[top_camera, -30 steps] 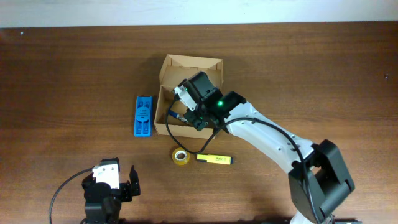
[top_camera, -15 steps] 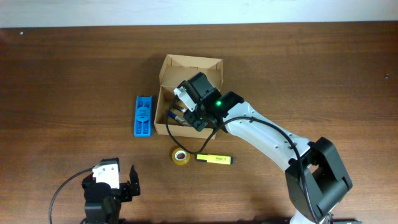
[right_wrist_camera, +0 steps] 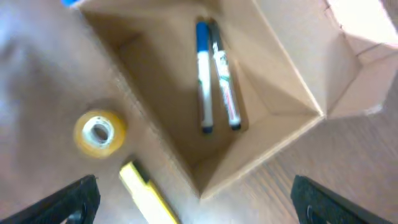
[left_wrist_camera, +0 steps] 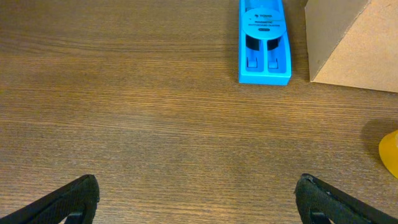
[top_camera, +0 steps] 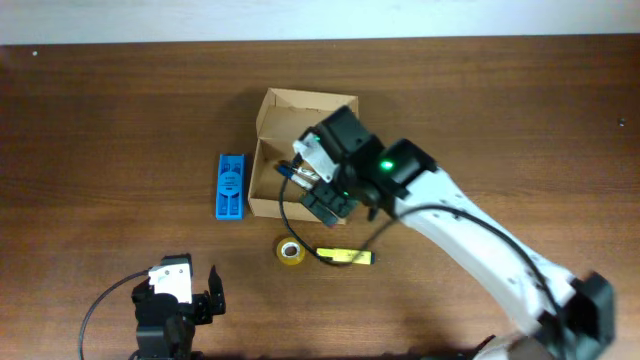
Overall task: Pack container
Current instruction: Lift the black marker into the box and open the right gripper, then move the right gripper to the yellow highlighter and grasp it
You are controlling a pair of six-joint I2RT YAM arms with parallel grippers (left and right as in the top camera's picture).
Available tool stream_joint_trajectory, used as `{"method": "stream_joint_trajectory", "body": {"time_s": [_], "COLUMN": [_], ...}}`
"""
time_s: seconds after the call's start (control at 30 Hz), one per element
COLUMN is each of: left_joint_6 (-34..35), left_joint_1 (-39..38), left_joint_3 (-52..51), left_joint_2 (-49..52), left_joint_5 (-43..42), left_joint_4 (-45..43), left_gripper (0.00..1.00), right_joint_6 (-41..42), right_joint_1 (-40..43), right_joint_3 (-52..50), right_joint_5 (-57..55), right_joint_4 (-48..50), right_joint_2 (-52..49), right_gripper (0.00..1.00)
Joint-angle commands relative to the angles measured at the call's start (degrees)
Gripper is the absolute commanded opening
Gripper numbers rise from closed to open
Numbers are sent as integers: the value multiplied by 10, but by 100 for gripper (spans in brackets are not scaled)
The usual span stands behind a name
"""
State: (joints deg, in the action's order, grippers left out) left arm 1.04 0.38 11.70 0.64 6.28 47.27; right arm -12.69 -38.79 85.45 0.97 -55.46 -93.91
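Flanking the container [top_camera: 305, 97] lie blue block [top_camera: 231, 186], tape roll [top_camera: 290, 252], marker [top_camera: 345, 257].

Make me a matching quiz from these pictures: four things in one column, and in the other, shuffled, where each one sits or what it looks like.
Things
1. blue block
2. tape roll
3. highlighter
4. two markers

Descriptions
A. lying side by side inside the container
B. on the table, at the container's left side in the overhead view
C. round, yellow, with a hole through the middle
D. long yellow bar lying flat on the table

Pairs: 1-B, 2-C, 3-D, 4-A
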Motion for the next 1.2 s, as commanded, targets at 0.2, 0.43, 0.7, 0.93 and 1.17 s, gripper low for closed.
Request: {"method": "stream_joint_trajectory", "body": {"time_s": [0.2, 0.43, 0.7, 0.93, 1.17], "left_joint_6": [-11, -11, -11, -11, -11], "left_joint_1": [-2, -2, -2, -2, -2], "left_joint_3": [-4, -4, -4, -4, -4], "left_joint_2": [-3, -3, -3, -3, -3], "left_joint_5": [5, 5, 5, 5, 5], "left_joint_4": [-1, -1, -1, -1, -1], "left_gripper": [100, 100, 100, 100, 100], "right_joint_6": [-46, -38, -49, -55, -82], "right_joint_1": [-2, -3, -3, -14, -63], "right_joint_3": [-75, -218, -257, -257, -257], "right_joint_5": [21, 72, 76, 77, 68], "right_joint_4": [-75, -80, -58, -53, -16], "right_joint_2": [208, 304, 278, 202, 99], "right_gripper": [99, 99, 99, 99, 99]}}
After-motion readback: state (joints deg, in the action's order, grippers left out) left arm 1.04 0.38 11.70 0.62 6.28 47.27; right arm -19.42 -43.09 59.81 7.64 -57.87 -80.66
